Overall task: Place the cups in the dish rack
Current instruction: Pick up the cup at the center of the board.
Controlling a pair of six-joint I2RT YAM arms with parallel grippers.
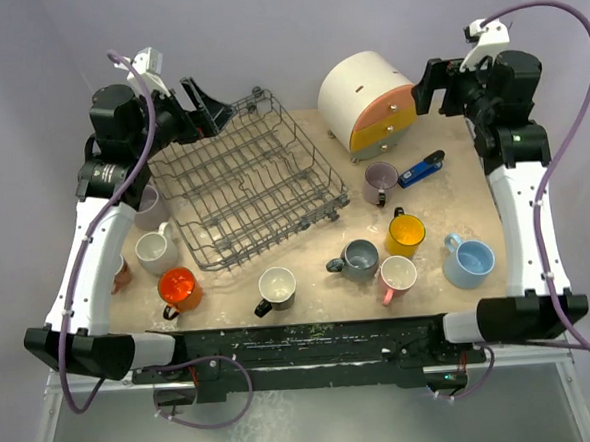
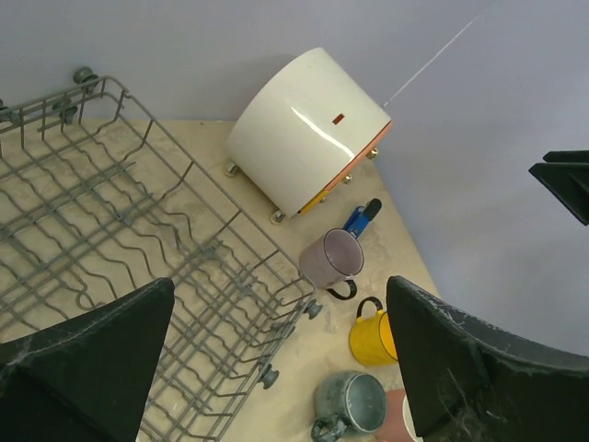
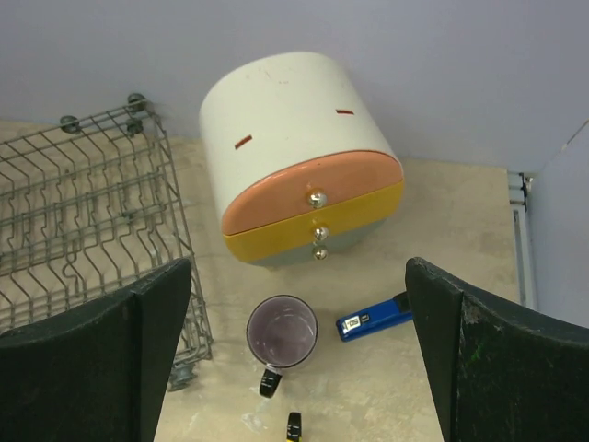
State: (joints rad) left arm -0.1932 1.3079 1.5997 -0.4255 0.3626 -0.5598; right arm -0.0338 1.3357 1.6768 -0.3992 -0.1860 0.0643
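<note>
The grey wire dish rack (image 1: 248,184) lies left of centre with nothing in it. Several cups stand around it: orange (image 1: 179,288), white (image 1: 157,251) and grey (image 1: 152,205) at its left, a white one with a black handle (image 1: 276,288) in front. To the right are the mauve (image 1: 380,182), yellow (image 1: 405,234), grey-blue (image 1: 359,260), pink (image 1: 398,275) and light blue (image 1: 470,260) cups. My left gripper (image 1: 208,104) hangs open over the rack's far corner (image 2: 110,212). My right gripper (image 1: 424,85) hangs open, high above the mauve cup (image 3: 282,331).
A big white cylinder with orange and yellow drawer fronts (image 1: 366,101) stands at the back, right of the rack. A blue stapler (image 1: 421,169) lies beside the mauve cup. A brownish cup (image 1: 121,275) sits at the left edge under my left arm.
</note>
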